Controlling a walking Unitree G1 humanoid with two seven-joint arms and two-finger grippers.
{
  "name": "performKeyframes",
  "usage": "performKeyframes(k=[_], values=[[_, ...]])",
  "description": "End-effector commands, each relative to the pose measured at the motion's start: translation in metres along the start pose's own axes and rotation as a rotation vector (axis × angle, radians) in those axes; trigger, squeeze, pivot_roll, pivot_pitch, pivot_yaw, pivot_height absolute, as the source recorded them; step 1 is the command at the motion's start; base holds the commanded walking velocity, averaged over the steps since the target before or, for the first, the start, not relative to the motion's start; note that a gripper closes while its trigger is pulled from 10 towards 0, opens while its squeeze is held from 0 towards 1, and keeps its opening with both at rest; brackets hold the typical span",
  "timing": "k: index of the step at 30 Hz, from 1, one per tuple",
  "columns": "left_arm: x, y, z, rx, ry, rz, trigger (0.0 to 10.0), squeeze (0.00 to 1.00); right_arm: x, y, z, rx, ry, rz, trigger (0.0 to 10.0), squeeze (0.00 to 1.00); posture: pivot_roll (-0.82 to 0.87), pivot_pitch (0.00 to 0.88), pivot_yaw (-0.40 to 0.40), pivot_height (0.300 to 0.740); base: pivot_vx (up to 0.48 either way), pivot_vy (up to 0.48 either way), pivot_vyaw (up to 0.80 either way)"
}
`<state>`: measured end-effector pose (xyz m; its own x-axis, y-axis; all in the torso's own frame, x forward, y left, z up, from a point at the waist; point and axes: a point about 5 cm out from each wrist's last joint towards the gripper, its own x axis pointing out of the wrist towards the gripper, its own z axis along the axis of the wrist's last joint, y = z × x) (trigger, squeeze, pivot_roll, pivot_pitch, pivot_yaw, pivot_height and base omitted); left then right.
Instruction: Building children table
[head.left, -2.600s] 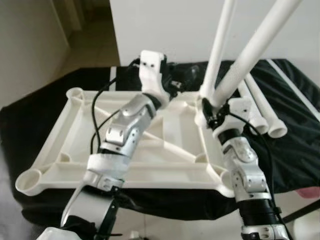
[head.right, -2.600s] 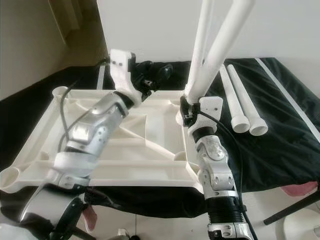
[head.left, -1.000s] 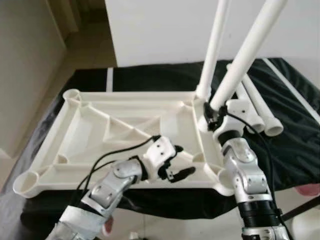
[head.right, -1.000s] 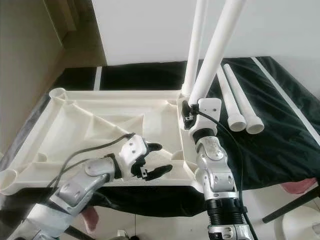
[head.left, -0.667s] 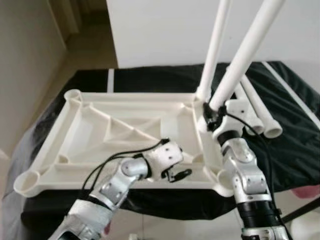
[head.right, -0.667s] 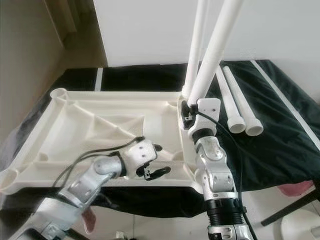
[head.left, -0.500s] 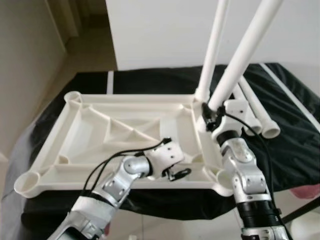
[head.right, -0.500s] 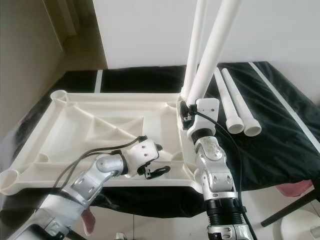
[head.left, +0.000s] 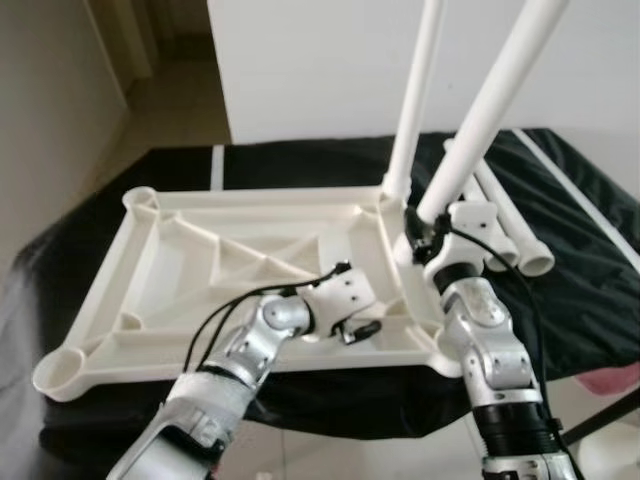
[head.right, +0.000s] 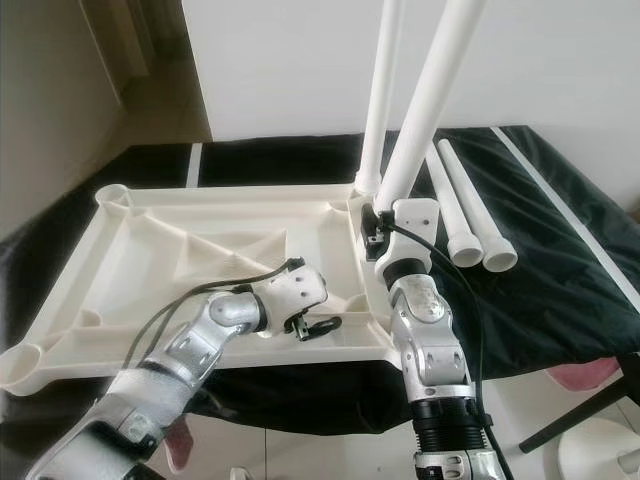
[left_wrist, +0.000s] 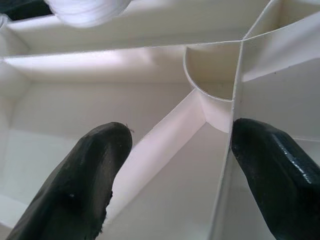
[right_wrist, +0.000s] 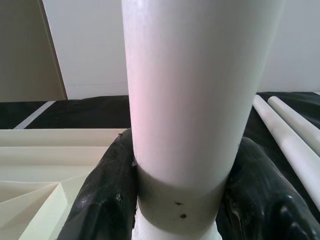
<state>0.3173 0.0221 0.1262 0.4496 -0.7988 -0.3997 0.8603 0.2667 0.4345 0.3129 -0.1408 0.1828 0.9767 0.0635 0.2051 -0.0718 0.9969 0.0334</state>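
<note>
- No brand mark, label or lettering can be read on any of the parts.
- The white plastic tabletop (head.left: 240, 270) lies upside down, its ribbed underside facing up, with round leg sockets at its corners.
- It rests on a surface covered by a black cloth (head.left: 590, 300); what lies under the cloth cannot be told. A pale stripe runs across the cloth at the far left and another along its right side.
- Behind stands a white wall (head.left: 330, 60); to the left, a beige wall and a tan floor leading to a doorway.
- One white leg (head.left: 415, 95) stands upright in the far right corner socket.
- A second leg (head.right: 430, 95), tilted to the right, is held in the air just in front of the first, over the tabletop's right edge, its lower end a slightly darker collar.
- The right gripper (right_wrist: 182, 200) has its jaws pinching this second leg low down, a black finger pressed on each side just above its free lower end.
- The left gripper (left_wrist: 175, 165) hovers low over the near right part of the underside, jaws spread, with a rib junction and a curved socket wall between them; they grip nothing.
- Two spare legs (head.right: 465, 205) lie side by side on the cloth, right of the tabletop, flared ends toward the robot.
- A pink object (head.right: 590, 378) peeks out at the lower right, below the cloth's edge.
</note>
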Motion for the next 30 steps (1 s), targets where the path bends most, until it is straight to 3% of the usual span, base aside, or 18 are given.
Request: performKeyframes(k=[1, 17, 30], values=[[-0.006, 0.027, -0.004, 0.005, 0.025, 0.527, 10.0, 0.00, 0.002, -0.003, 0.006, 0.002, -0.018, -0.013, 10.0, 0.00, -0.02, 0.000, -0.001, 0.740, 0.000, 0.000, 0.00], [0.011, 0.034, 0.018, 0.110, 0.015, 0.610, 10.0, 0.00, 0.000, -0.007, 0.007, 0.002, -0.023, -0.039, 10.0, 0.00, -0.04, 0.000, 0.013, 0.740, 0.000, 0.000, 0.00], [0.005, 0.061, 0.019, 0.139, 0.097, 0.816, 10.0, 0.00, 0.001, -0.006, 0.008, 0.001, -0.026, -0.036, 10.0, 0.00, -0.04, 0.000, 0.009, 0.740, 0.000, 0.000, 0.00]])
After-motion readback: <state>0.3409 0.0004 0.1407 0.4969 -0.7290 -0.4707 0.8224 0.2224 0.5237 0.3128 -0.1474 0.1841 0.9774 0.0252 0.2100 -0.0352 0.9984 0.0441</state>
